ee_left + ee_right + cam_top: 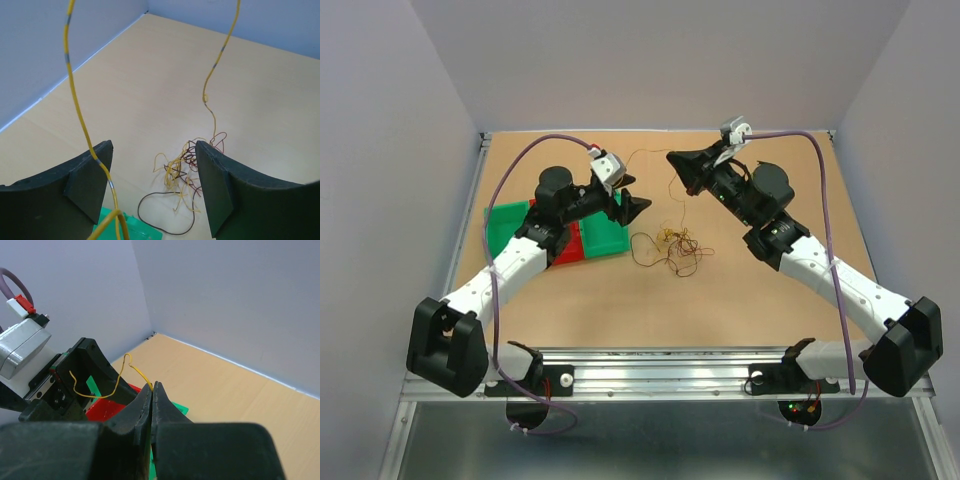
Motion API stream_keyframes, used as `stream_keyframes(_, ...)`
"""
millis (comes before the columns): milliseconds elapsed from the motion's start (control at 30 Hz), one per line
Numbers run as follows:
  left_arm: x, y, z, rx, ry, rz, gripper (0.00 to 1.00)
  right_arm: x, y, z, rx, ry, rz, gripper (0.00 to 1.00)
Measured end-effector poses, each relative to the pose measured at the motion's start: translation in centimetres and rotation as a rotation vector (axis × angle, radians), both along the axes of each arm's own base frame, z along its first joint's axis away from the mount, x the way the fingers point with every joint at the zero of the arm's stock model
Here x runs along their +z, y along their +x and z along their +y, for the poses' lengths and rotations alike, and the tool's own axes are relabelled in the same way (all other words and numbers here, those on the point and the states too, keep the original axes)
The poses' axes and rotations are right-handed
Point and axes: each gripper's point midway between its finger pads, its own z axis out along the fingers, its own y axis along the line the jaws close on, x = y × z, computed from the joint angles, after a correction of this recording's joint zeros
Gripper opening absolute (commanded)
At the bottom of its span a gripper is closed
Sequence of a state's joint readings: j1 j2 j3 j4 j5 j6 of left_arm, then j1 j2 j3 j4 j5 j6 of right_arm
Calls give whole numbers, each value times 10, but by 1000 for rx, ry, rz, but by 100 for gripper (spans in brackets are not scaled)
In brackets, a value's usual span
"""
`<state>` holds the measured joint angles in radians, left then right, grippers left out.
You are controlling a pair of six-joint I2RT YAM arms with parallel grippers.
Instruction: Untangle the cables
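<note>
Little looked done: the right pincer (152, 387) was clamped on one raised yellow strand (80, 120), the left pincer (154, 147) stood apart gripping nothing, and the cables (672, 245) lay knotted mid-worktop (740, 290).

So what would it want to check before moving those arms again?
1. The right gripper is shut on the yellow wire: ok.
2. The left gripper is open: ok.
3. The yellow wire is off the left gripper: not ok, it crosses one finger.
4. The tangle lies apart from both grippers: ok.
5. The yellow wire is out of the tangle: cannot tell; one strand hangs down toward it.
</note>
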<state>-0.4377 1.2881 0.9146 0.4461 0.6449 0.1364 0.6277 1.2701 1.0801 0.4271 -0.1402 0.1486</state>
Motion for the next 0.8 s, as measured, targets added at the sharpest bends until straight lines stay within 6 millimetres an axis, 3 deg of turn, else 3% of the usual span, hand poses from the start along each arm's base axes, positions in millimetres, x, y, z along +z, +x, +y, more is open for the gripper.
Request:
stream_keyframes(167, -3, -4, -10, -66, -21, 13, 75, 2, -1, 1, 9, 21, 10, 1)
stream_keyframes(433, -60, 5, -44, -106, -22, 198, 74, 16, 7, -10, -64, 127, 17, 1)
stream_keyframes(633, -74, -9, -82, -172, -38, 208, 72, 14, 16, -28, -168, 216, 35, 1)
stream_keyframes(800, -88, -16, -98, -205, -35, 223, 56, 21, 19, -36, -206, 262, 26, 1)
